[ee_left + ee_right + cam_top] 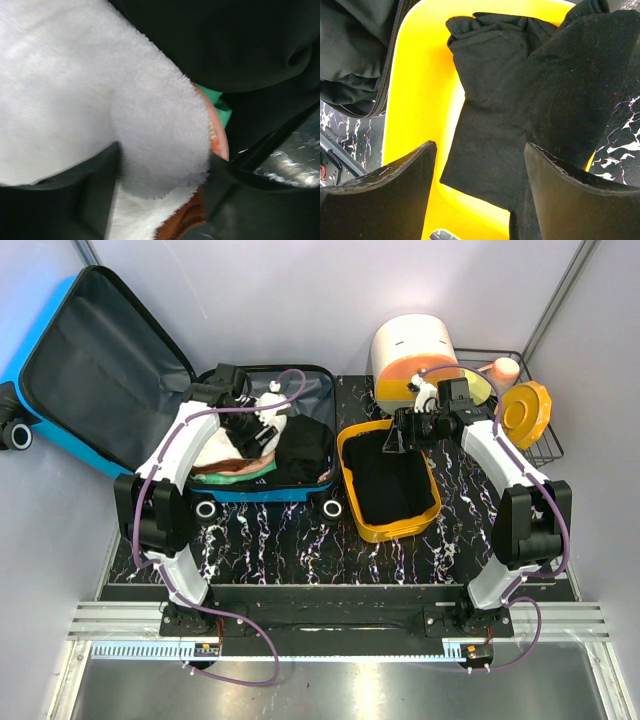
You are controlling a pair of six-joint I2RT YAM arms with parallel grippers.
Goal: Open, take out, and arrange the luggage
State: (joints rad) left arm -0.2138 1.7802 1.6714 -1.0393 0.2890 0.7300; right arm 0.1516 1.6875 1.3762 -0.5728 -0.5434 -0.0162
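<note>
The luggage [100, 370] lies open at the left of the table [290, 550]: its lid leans back against the left wall, and its base rests flat on the marbled top, filled with clothing. A black garment [305, 450] occupies the right part of the base. The left gripper [162, 155] is down inside the base, its fingers [75, 200] standing either side of a white fleece item [100, 90] that fills the gap between them. It cannot be told whether they are pressing on it. Orange and green fabric shows beneath the fleece. The right gripper [480, 147] hangs over the far end of the yellow basin [420, 100], just beside the luggage, with its jaws apart and nothing between them. A black cloth [530, 100] lies in the basin, one part draped over its rim.
</note>
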